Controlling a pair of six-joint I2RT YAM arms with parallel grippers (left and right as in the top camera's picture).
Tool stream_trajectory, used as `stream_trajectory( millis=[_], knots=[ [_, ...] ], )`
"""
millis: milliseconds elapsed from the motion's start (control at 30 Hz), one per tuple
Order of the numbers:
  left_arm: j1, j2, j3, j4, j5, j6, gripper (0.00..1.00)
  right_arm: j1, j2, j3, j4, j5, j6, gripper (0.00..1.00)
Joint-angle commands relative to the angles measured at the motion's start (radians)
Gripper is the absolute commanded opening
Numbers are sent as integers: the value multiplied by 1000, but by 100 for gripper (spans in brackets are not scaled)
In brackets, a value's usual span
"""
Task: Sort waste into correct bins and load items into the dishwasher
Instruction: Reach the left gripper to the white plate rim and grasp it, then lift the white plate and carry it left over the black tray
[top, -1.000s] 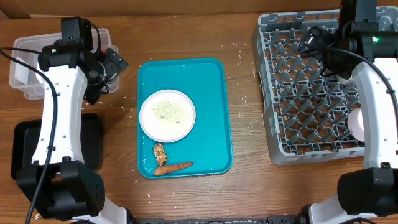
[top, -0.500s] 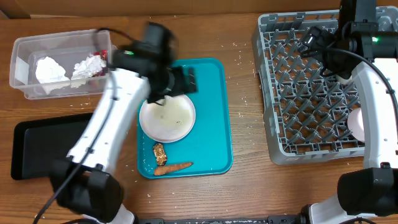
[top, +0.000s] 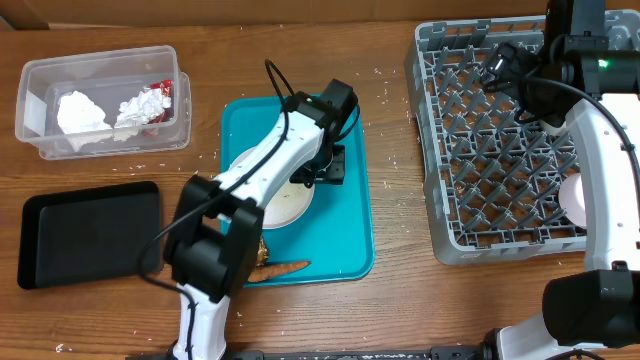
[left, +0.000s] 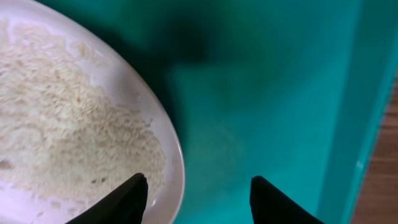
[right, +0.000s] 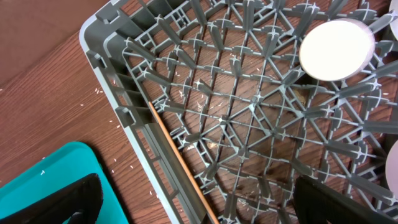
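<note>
A round white plate (top: 287, 207) with rice grains (left: 62, 118) lies on the teal tray (top: 345, 235). My left gripper (top: 326, 168) straddles the plate's right rim (left: 169, 134). One fingertip (left: 134, 194) is over the rice and the other is over the tray, with the jaws apart and not clamped. A carrot piece (top: 285, 268) and a brown lump (top: 257, 246) lie at the tray's front. The clear tub (top: 40, 125) holds white tissue (top: 80, 110) and a red wrapper (top: 160, 97). The black tray (top: 90, 232) is bare. My right gripper (top: 505, 62) hangs open over the grey dish rack (top: 440, 150).
A round white dish (right: 336, 50) stands in the rack, and a pale plate (top: 578, 198) sits at its right side. A thin wooden stick (right: 180, 163) lies along the rack's left rim. Rice grains (top: 395, 160) are scattered on the wooden table between tray and rack.
My left arm has swung from the clear tub across to the plate's right rim, and its jaws have narrowed. The right arm has not moved.
</note>
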Motion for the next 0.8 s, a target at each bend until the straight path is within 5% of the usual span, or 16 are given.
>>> stream_trajectory(
  millis=[0,167,600,767],
  knots=[
    [2,66,-9,28,-64,9,57,0,-26,-2,2,10,5,100],
    [1,98,-9,44,-87,-13,55,0,-26,-2,2,10,5,100],
    [-5,98,-9,51,-148,-28,9,0,-26,-2,2,10,5,100],
    [-21,98,-8,25,-201,-50,4,0,-26,-2,2,10,5,100]
  ],
)
